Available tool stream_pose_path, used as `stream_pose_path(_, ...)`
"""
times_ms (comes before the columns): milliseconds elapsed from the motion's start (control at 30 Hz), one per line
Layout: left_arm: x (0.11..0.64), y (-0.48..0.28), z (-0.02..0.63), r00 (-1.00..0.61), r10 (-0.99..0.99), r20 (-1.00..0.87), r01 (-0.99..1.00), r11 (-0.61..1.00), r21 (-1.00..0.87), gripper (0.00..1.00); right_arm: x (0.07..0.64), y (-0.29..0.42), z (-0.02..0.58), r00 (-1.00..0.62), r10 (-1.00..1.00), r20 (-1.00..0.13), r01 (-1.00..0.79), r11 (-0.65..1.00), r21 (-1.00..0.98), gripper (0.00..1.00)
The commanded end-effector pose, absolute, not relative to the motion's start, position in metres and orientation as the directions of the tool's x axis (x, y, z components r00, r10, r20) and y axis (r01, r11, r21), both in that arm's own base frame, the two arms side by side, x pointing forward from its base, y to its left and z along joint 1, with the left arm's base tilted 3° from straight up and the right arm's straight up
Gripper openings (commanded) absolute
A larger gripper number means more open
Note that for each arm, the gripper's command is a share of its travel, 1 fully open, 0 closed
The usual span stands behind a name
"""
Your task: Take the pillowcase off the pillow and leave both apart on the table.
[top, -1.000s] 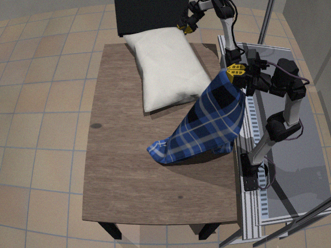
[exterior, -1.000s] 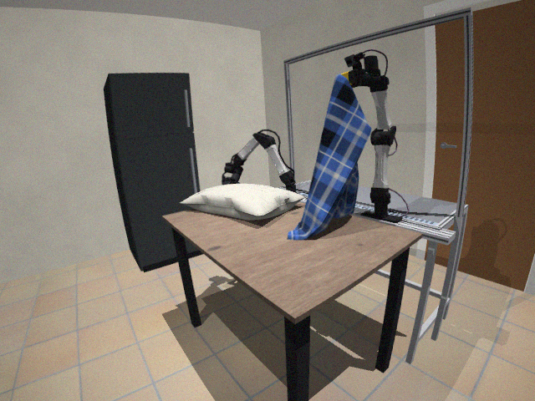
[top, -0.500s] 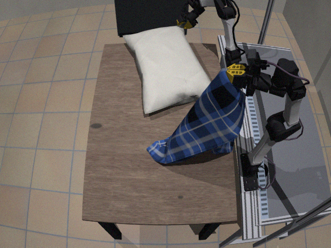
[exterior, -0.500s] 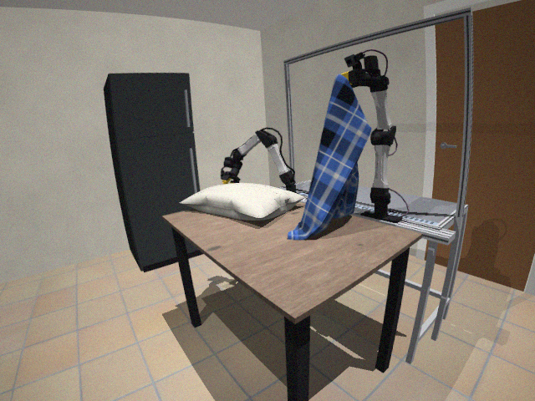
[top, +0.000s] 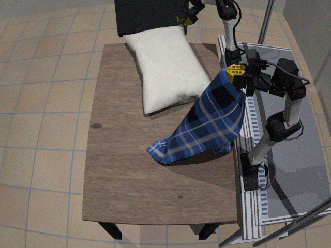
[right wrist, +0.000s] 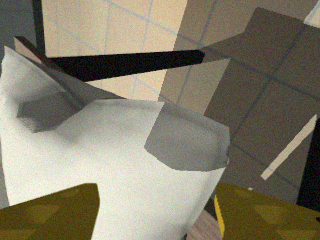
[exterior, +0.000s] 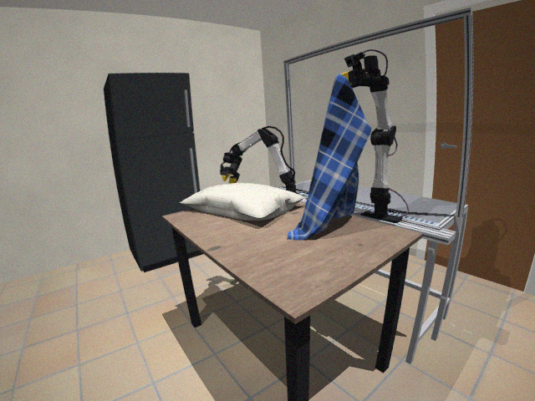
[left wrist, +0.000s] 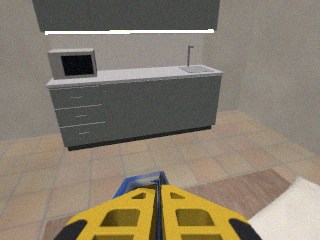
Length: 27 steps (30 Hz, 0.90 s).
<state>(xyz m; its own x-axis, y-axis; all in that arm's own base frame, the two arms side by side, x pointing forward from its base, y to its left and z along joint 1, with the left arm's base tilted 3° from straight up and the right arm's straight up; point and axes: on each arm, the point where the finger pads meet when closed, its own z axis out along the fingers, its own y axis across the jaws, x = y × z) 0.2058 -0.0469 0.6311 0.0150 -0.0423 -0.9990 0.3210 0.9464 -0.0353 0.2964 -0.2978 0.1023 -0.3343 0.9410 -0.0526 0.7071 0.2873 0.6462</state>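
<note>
Pillow: bare and white (top: 165, 64) (exterior: 244, 199) (left wrist: 295, 212) (right wrist: 115, 145), in the upper middle of the top view, lying on the wooden table (top: 128, 186) (exterior: 276, 267) with its far end past the edge.
Pillowcase: blue plaid (top: 206, 120) (exterior: 337, 146) (left wrist: 132, 181), off the pillow — strung up from the center right of the top view, its lower folds on the tabletop.
Left gripper: closed tight (top: 227, 70) (exterior: 342, 74) (left wrist: 158, 192), a pinch of pillowcase between its tips.
Right gripper: parted a bit over halfway (top: 184, 20) (exterior: 229, 178) (right wrist: 157, 200), nothing held, by the pillow's overhanging end.
Done: the stripping, by the look of it.
Left: lower and release the pillowcase — away from the pillow, since its raised part overlaps a pillow corner from above — then back both arms off.
Gap: cannot be judged until the cloth is down.

The right gripper's fingers (top: 187, 21) (exterior: 233, 179) have risen from beside the pillow's corner; in the exterior view their yellow tips were hidden behind the white pillow (top: 165, 64) (exterior: 246, 200) (left wrist: 300, 215) (right wrist: 125, 150) a second ago, and now both show above its far end; the fingers also stand visibly parted now, with the gap between them plain to see, where earlier the tips looked close together; seen from above, the pillow's end away from those fingers has shifted slightly farther from them; a crumpled, shaded patch along that same end looks more marked now than in the earliest view.
</note>
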Motion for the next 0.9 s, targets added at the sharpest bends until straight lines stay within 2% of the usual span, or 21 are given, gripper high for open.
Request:
stream_pose_path(0,0.199,-0.048,0.639,0.051,-0.043,-0.998,0.318,0.948,-0.025,0.00,0.293,-0.298,0.132,-0.322,0.944,-0.071,0.699,0.288,0.655,0.60)
stream_pose_path(67,0.199,-0.048,0.639,0.051,-0.043,-0.998,0.318,0.948,-0.025,0.00,0.293,-0.298,0.132,-0.322,0.944,-0.071,0.699,0.288,0.655,0.60)
stream_pose_path(100,0.199,-0.048,0.639,0.051,-0.043,-0.998,0.318,0.948,-0.025,0.00,0.293,-0.297,0.119,-0.327,0.944,-0.034,0.712,0.270,0.648,0.60)
stream_pose_path(200,0.199,-0.048,0.639,0.051,-0.043,-0.998,0.318,0.948,-0.025,0.00,0.294,-0.295,0.145,-0.327,0.942,-0.076,0.694,0.294,0.657,0.60)
stream_pose_path(400,0.199,-0.048,0.639,0.051,-0.043,-0.998,0.318,0.948,-0.025,0.00,0.290,-0.297,0.157,-0.319,0.945,-0.069,0.700,0.284,0.655,0.60)
stream_pose_path(633,0.199,-0.048,0.639,0.051,-0.043,-0.998,0.318,0.948,-0.025,0.00,0.292,-0.297,0.152,-0.324,0.944,-0.058,0.706,0.282,0.650,0.60)
stream_pose_path(667,0.199,-0.048,0.639,0.051,-0.043,-0.998,0.318,0.948,-0.025,0.00,0.290,-0.291,0.139,-0.328,0.945,-0.019,0.718,0.262,0.645,0.60)
stream_pose_path(733,0.199,-0.048,0.639,0.051,-0.043,-0.998,0.318,0.948,-0.025,0.00,0.287,-0.289,0.140,-0.322,0.947,-0.018,0.720,0.257,0.645,0.60)
stream_pose_path(767,0.199,-0.048,0.639,0.051,-0.043,-0.998,0.318,0.948,-0.025,0.00,0.297,-0.285,0.157,-0.358,0.927,-0.112,0.686,0.343,0.642,0.60)
stream_pose_path(867,0.199,-0.048,0.639,0.051,-0.043,-0.998,0.318,0.948,-0.025,0.00,0.302,-0.286,0.166,-0.377,0.902,-0.213,0.669,0.424,0.610,0.60)
